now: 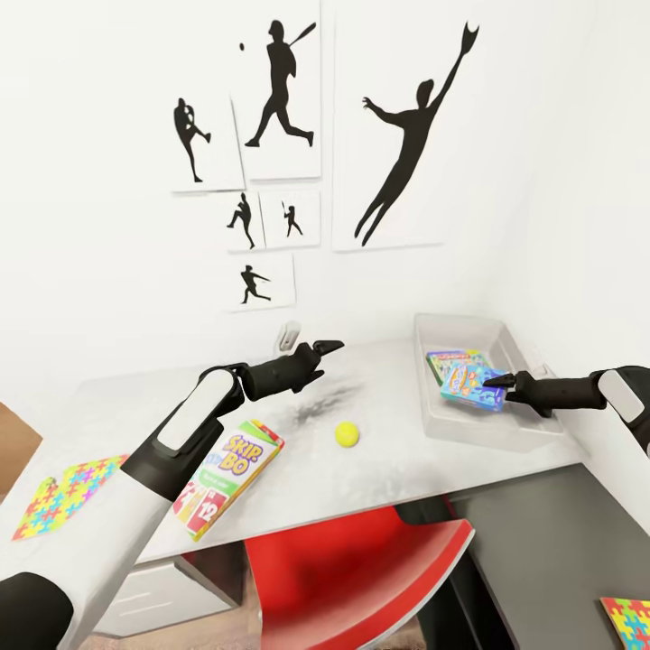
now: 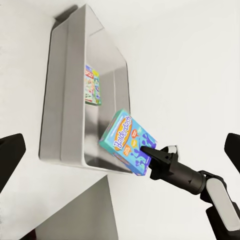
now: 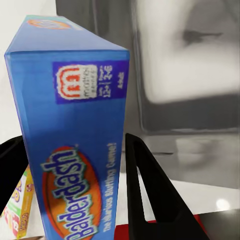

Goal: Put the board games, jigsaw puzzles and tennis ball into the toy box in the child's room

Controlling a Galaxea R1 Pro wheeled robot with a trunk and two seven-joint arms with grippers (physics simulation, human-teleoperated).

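My right gripper (image 1: pixel 496 382) is shut on the blue board game (image 1: pixel 469 390), holding it tilted over the near part of the grey toy box (image 1: pixel 492 435). The right wrist view shows that box (image 3: pixel 75 125) clamped between the fingers (image 3: pixel 150 200). A green-edged board game (image 1: pixel 451 361) lies flat inside the toy box (image 2: pixel 65 100). The SKIP-BO game (image 1: pixel 230 477) and the tennis ball (image 1: pixel 347 434) rest on the light-grey table (image 1: pixel 388 487). My left gripper (image 1: pixel 329 346) hovers open above the table's middle, its fingers (image 2: pixel 10 155) wide apart. One jigsaw puzzle (image 1: pixel 63 496) lies at the table's left end.
A second jigsaw puzzle (image 1: pixel 627 621) lies on the lower dark-grey wing (image 1: pixel 542 542) at the right. A red chair (image 1: pixel 361 569) is tucked under the table's front edge. The white wall with black athlete prints (image 1: pixel 280 99) stands right behind the table.
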